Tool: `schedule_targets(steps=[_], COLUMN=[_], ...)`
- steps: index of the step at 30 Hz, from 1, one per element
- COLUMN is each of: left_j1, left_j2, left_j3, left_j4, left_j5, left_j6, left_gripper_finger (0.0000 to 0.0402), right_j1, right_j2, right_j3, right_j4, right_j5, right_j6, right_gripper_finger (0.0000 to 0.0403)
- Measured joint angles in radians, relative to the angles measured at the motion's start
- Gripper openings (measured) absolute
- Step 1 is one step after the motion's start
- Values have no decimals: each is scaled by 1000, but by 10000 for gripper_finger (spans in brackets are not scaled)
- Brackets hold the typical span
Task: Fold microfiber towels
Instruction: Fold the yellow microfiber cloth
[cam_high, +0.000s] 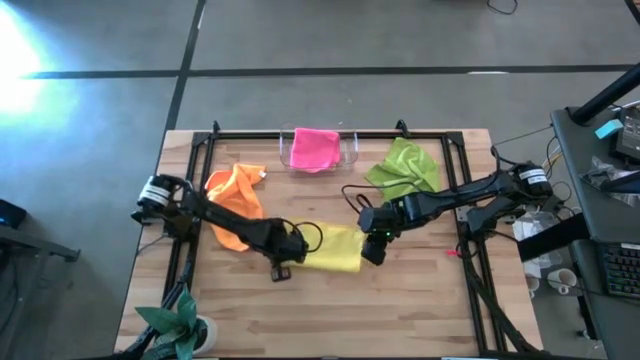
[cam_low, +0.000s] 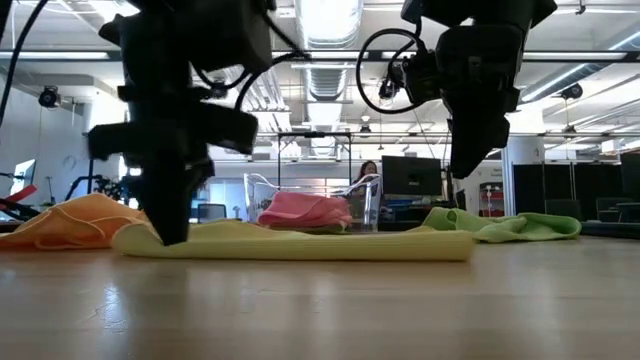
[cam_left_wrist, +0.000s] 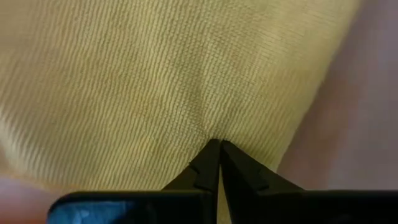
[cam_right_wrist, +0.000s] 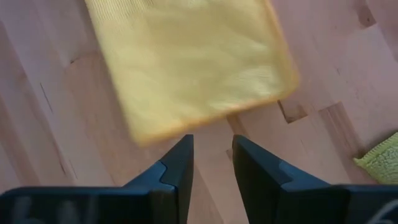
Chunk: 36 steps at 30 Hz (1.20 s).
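The yellow towel, soft and limp, is pinched by the closed left tool; the right tool, parted and empty, hovers beside its opposite edge, best gripped there.

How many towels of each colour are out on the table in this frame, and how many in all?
Orange towel: 1
Yellow towel: 1
Lime green: 1 heap; I cannot tell whether it is more than one cloth
Pink towel: 1, in the clear tray
Total: 4 visible

Towel in tray
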Motion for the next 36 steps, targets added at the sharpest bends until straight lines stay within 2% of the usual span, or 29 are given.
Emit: schedule_targets(steps=[3,7,14,20,30,36], left_j1=[15,29,24,9,-79,-89], left_j2=[-2,-6,-37,-67,-123,-145], left_j3=[5,37,147,183,261,260], left_j4=[-106,-184,-136,23,17,14], left_j5=[-47,-72,-73,-74,-71,-76], left_j6=[81,86,3,-70,-74,-98], left_gripper_finger=[3,3,3,3,3,3], right_j1=[0,0,0,-3,-5,-19], right_j2=[0,0,0,40,231,271], right_j3=[0,0,0,-4,2,2], right_j4=[0,17,113,205,281,309], right_j5=[31,90,105,109,130,132], right_j6=[1,7,28,28,54,98], right_gripper_finger=[102,102,102,102,102,102])
